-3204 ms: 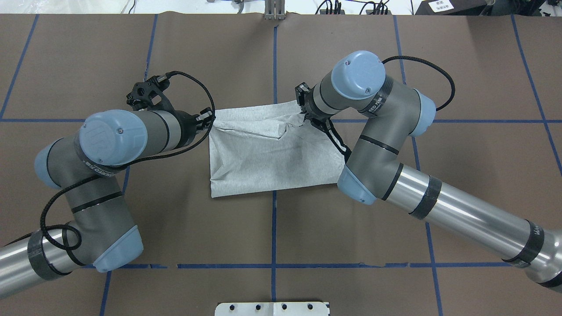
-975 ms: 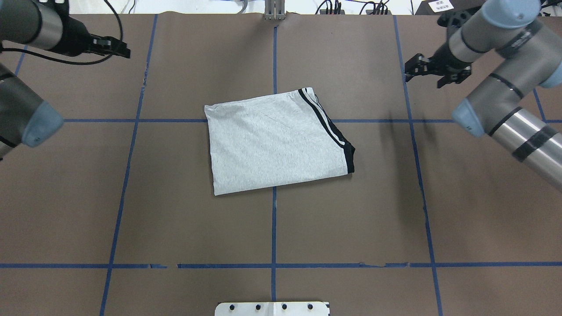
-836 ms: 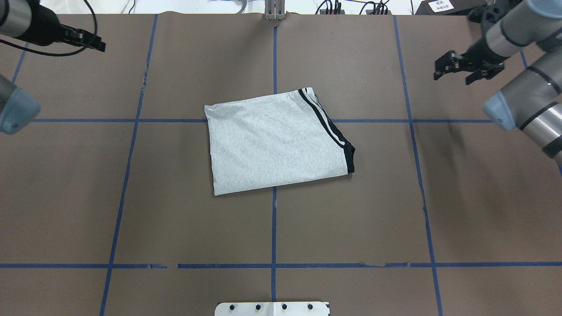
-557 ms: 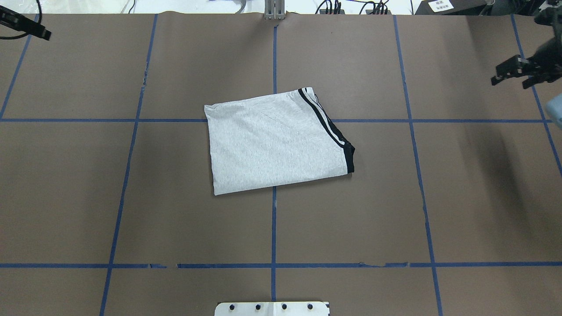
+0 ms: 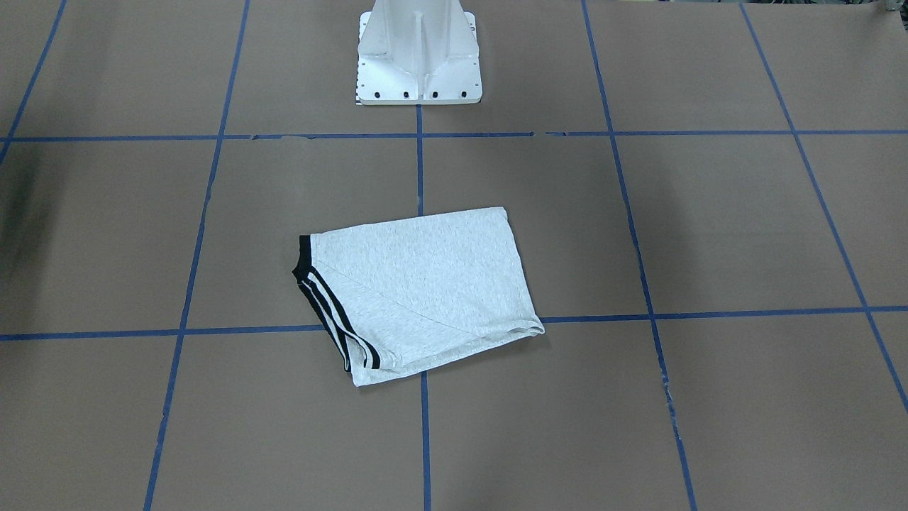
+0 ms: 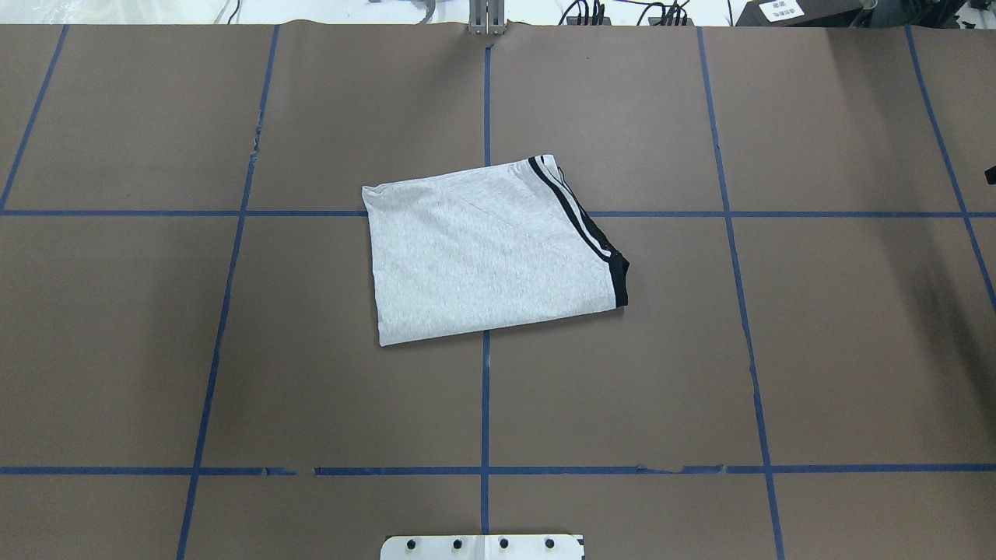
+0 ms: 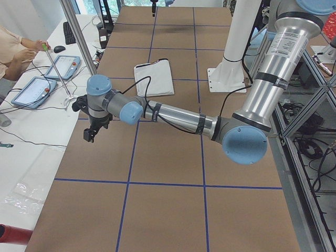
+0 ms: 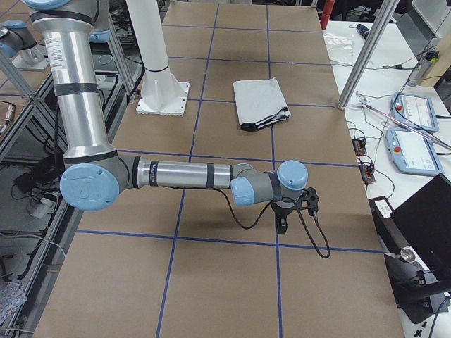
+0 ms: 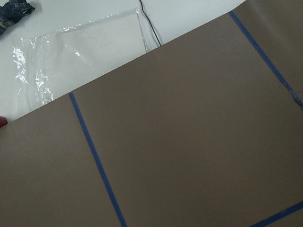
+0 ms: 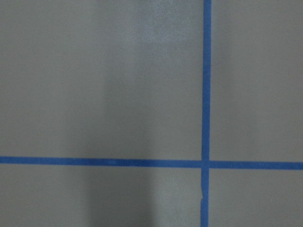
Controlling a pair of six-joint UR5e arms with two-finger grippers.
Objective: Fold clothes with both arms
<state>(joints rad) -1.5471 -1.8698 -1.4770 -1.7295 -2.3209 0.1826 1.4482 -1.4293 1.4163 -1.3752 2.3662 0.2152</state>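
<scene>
The grey T-shirt (image 6: 482, 257) lies folded into a flat rectangle near the table's middle, with nothing touching it. Its black-and-white stripes and black collar run along its right edge in the overhead view; the print is hidden. It also shows in the front-facing view (image 5: 418, 284). The left arm reaches far out to the table's left end, where its gripper (image 7: 90, 134) hangs near the edge. The right arm reaches out to the right end, its gripper (image 8: 282, 224) pointing down over the brown paper. Both grippers are open.
The white pedestal base (image 5: 418, 64) stands at the robot's side of the table. An operator (image 7: 16, 47) and control tablets (image 7: 58, 65) are at a side bench beyond the left gripper. A laptop (image 8: 423, 218) lies beyond the right gripper. Clear plastic (image 9: 80, 52) lies past the paper's edge.
Both grippers were at the shirt's far edge, then pulled away outward to the table's ends and left the overhead view. The shirt has lain folded and still for the last second.
</scene>
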